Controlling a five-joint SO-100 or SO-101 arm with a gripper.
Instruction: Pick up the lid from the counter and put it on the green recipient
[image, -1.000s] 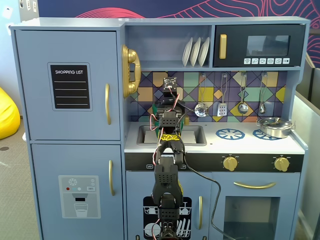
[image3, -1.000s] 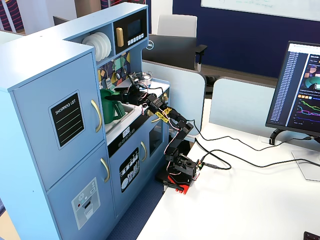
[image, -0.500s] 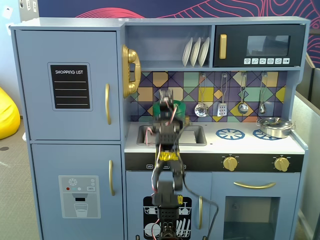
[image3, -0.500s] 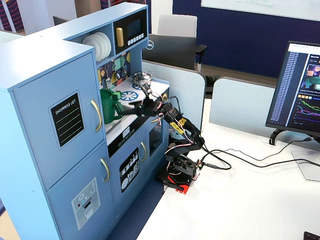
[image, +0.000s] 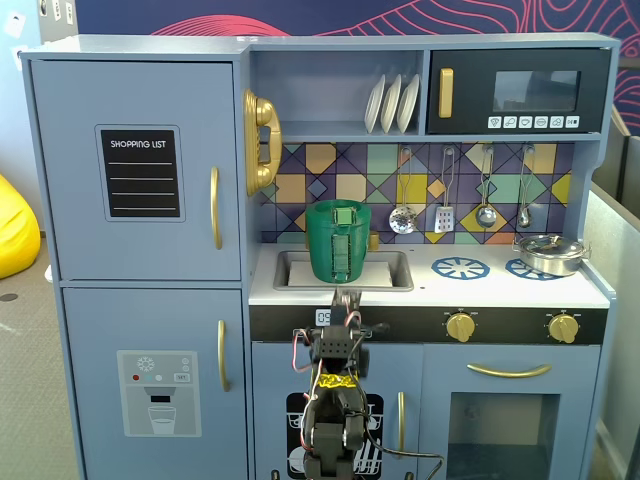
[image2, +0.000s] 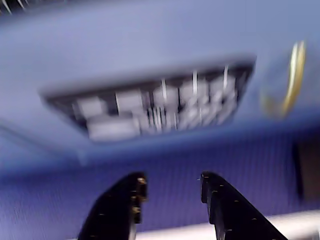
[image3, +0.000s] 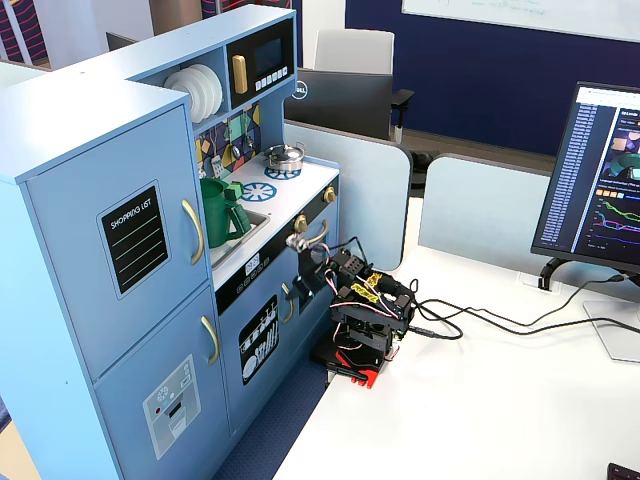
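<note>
I see the blue toy kitchen (image: 140, 300) filling a fixed view, with my arm (image3: 365, 320) folded low in front of its lower doors, on the white desk (image3: 480, 400). The green recipient (image: 338, 243) stands upright in the sink (image: 390, 270), its ribbed handle facing the camera. The lid (image: 340, 211) sits on the silver pot on the right burner, knob up. The wrist view is badly blurred: I see a blue panel and a dark rectangle. The gripper (image2: 170, 187) shows there with its two fingers spread apart and nothing between them, below the counter edge and well beneath the pot.
</note>
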